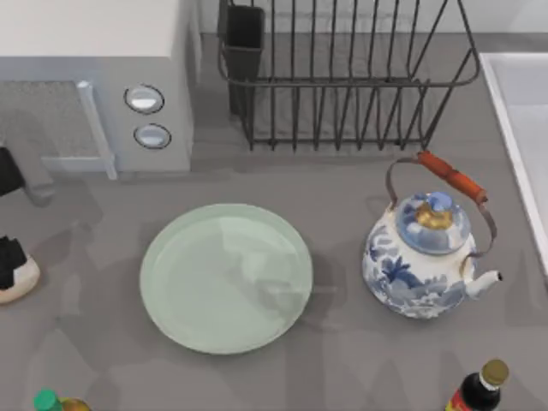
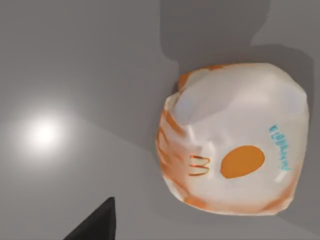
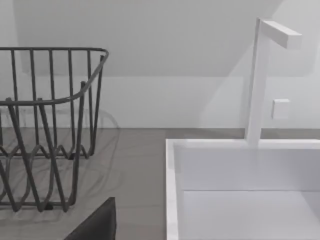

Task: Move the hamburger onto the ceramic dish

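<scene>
Ceramic dish [image 1: 226, 277]: lying bare at the table's middle, well right of my target.
Hamburger [image 1: 17, 278]: sitting at the table's far left edge, wrapped and roundish, with no clear long axis.
Left gripper [image 1: 8, 257]: hovering right over the hamburger; I cannot tell how my fingers stand.
Nearer arm: I am judging my left.
Right arm: parked facing the sink [image 3: 240, 190].

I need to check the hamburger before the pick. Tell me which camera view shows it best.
The left wrist view: the hamburger is close and whole, in a cream wrapper with orange print. The top view catches just a sliver of it at the table's left edge, under the left gripper. The right wrist view faces the dish rack and sink.
</scene>
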You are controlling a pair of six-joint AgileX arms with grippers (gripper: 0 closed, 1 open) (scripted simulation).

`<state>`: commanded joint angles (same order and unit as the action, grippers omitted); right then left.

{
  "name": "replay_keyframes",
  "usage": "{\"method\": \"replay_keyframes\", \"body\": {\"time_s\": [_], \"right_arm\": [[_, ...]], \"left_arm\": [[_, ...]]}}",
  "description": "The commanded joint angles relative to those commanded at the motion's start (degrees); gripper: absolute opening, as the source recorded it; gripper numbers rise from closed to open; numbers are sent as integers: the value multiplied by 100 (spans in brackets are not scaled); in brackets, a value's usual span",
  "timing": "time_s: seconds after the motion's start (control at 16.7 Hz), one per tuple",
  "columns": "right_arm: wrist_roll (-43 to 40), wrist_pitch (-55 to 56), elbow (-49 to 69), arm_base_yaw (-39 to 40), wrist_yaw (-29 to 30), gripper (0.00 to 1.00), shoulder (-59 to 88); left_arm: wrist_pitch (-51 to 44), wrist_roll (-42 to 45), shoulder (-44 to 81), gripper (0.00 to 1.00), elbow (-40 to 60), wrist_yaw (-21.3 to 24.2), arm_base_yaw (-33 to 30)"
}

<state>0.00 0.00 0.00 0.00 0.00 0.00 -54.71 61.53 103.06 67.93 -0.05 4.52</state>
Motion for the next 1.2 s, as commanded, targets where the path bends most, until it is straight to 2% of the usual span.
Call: {"method": "replay_keyframes", "body": {"time_s": [0.42,0.72,1.2], "right_arm": [[0,0,0,0,0,100,0],[0,0,0,0,0,100,0],[0,0,0,0,0,100,0]], "left_arm": [[1450,27,747,100,-757,2,17],[1598,-9,899,100,-717,6,-17],[1598,-9,899,40,-717,6,-17]]}}
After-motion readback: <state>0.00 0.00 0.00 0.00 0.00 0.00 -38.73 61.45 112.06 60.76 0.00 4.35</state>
